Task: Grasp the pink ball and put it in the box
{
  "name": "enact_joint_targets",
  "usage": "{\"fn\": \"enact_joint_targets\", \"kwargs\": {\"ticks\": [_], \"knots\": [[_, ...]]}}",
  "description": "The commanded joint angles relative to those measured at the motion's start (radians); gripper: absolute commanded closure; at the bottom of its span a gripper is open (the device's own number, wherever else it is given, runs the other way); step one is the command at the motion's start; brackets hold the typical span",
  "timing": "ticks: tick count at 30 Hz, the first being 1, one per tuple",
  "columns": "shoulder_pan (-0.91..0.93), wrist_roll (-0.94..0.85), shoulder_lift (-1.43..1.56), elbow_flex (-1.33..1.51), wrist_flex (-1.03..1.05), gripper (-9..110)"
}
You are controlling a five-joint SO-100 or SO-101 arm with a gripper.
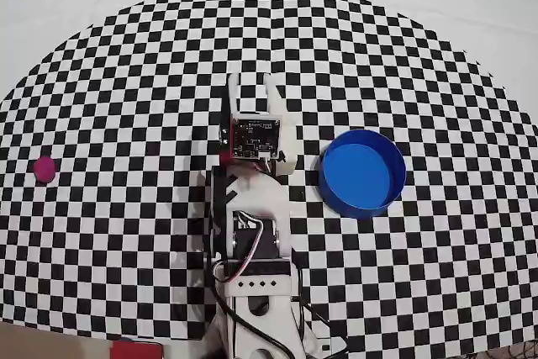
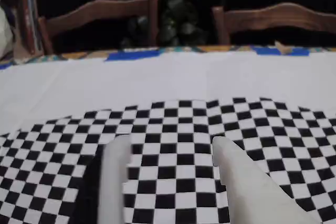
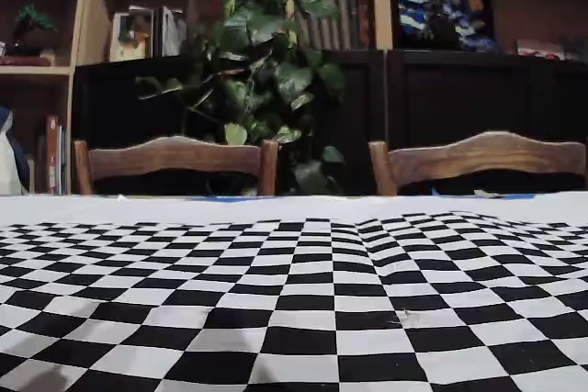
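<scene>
The pink ball (image 1: 44, 169) lies on the checkered cloth at the far left of the overhead view. The box (image 1: 362, 171), a round blue tub, stands empty to the right of the arm. My gripper (image 1: 252, 83) points toward the far side of the table, between ball and box, nearer the box but well apart from both. Its two white fingers are spread with nothing between them; the wrist view shows the gripper (image 2: 169, 141) open over bare checkers. Neither ball nor box shows in the wrist view or the fixed view.
The arm's base (image 1: 256, 292) sits at the near edge of the checkered cloth (image 1: 126, 81). Plain white cloth lies beyond the checkers. Two wooden chairs (image 3: 175, 162), a plant and dark shelves stand behind the table's far edge.
</scene>
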Motion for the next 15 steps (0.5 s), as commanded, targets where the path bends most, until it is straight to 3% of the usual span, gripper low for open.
{"fn": "enact_joint_targets", "kwargs": {"ticks": [1,15], "knots": [[0.0,-0.006,0.003,0.006,-0.011,68],[-0.02,-0.006,0.002,0.006,-0.011,66]]}}
